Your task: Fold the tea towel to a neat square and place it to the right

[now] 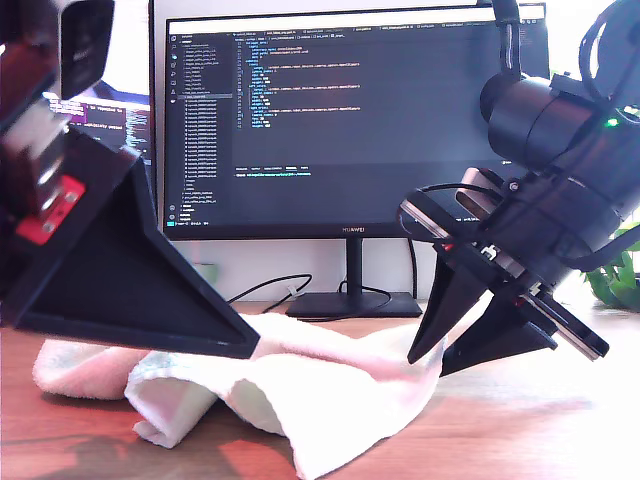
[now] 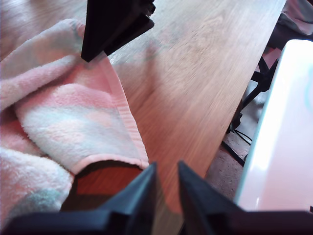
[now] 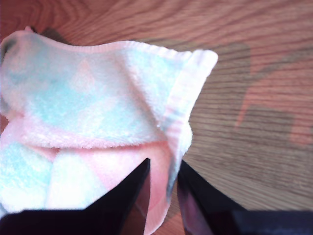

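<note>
Tea towel [image 1: 330, 400] first: it lies in a soft, lumpy heap on the wooden table [image 1: 520, 430], in front of the monitor [image 1: 340, 120]. It is pink and white with bits of pale green. It is not a neat square yet. Parts are flopped over other parts, and the edges do not line up.

My second claw [image 3: 164, 164] is nearly closed. The towel's sewn edge runs right in between its two sides, so I think it is pinching the towel [image 3: 88, 98] there.

My first claw [image 2: 167, 166] has only a thin gap. I see bare table [image 2: 195, 73] through the gap, so it holds nothing. One towel corner [image 2: 139, 161] sits just beside its tip. The other claw [image 2: 112, 24] shows across the towel in this view.

In the exterior view one arm fills the left side and one arm reaches down to the towel on the right. I cannot tell which is which.

I think the job is at the start of a fold. Next, the empty claw needs to open more, slide over that corner and pinch it. Then both claws should lift and lay the edge flat.
</note>
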